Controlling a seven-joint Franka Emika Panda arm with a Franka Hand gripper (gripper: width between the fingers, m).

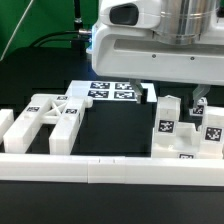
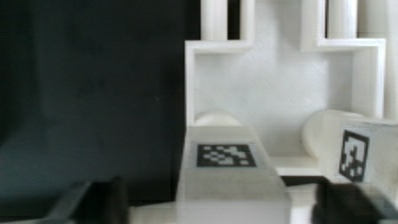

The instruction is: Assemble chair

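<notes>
**Hovering Astride a White Chair Beam, Fingers Wide**

The Panda's two-finger gripper [image 2: 196,203] hangs low over the cluster of chunky matte white plastic chair pieces [image 1: 168,122] on the exterior view's right, near the thin flat white marker board [image 1: 112,92]. Its dark fingers [image 2: 86,202] stand well apart and hold nothing. In the wrist view a blocky white beam with a square black-and-white tag [image 2: 226,157] lies between them, and a strip of the black table [image 2: 89,100] shows between the beam and one finger.

The beam sits below and between the fingertips. Its long axis runs straight away from the wrist camera, crosswise to the line on which the fingers close, and it points toward a slotted, ladder-like white end [image 2: 267,40]. Closing here would, I judge, pinch the beam across its narrow width.

A second tagged white piece [image 2: 356,150] lies just beside the beam, close to the other finger, and could be nudged. The ladder-like white frames [image 1: 50,118] rest well apart on the exterior view's left, behind the long plain white border bar [image 1: 100,165].
</notes>
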